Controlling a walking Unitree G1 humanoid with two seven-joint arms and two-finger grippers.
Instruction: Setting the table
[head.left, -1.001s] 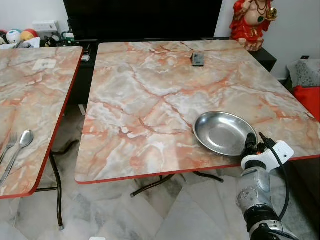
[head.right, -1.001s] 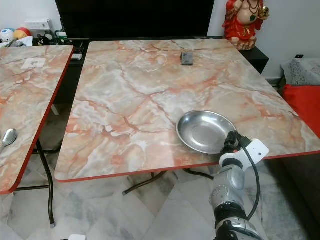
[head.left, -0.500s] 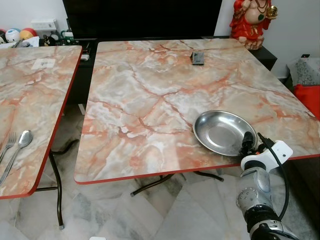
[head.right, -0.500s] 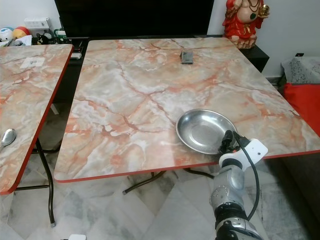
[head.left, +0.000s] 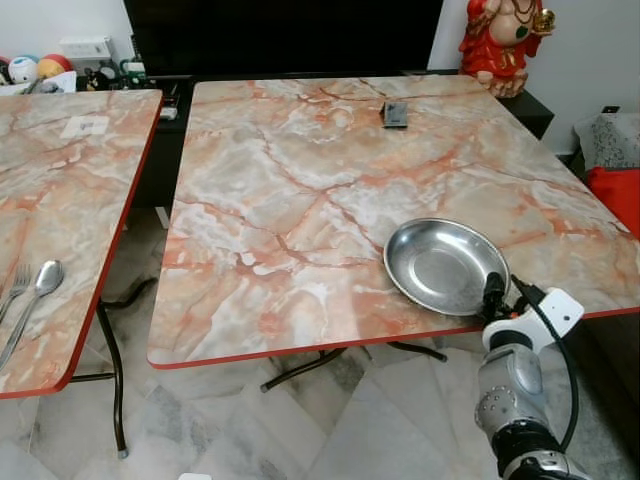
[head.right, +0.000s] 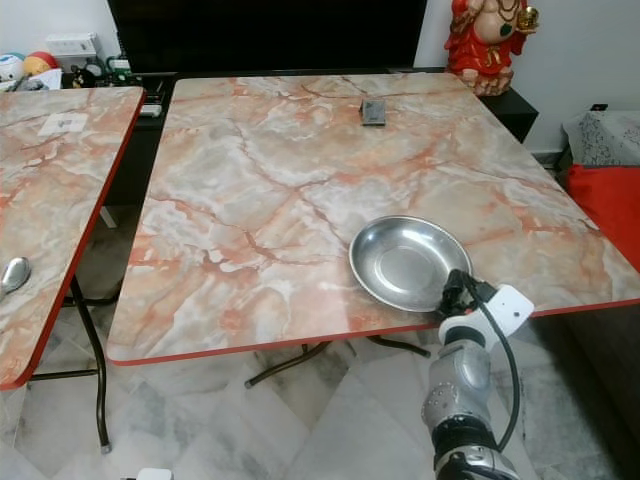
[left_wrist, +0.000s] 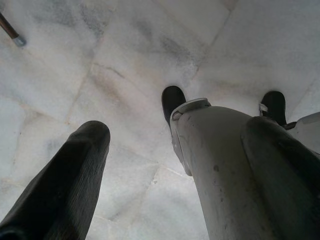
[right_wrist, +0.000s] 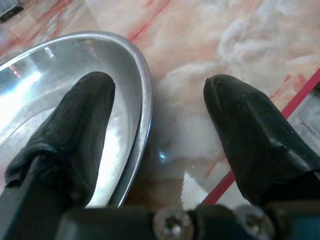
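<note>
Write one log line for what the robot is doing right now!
right gripper: open, straddling bowl rim | bowl: on table near edge | left gripper: idle over floor

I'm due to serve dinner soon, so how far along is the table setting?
Early. Done: a steel plate sits near the front edge of the marble table. In hand: the right claw is open astride the plate's rim, one finger inside, one outside. Left: the spoon and fork lie on the neighbouring table; the left claw hangs open above the floor.
</note>
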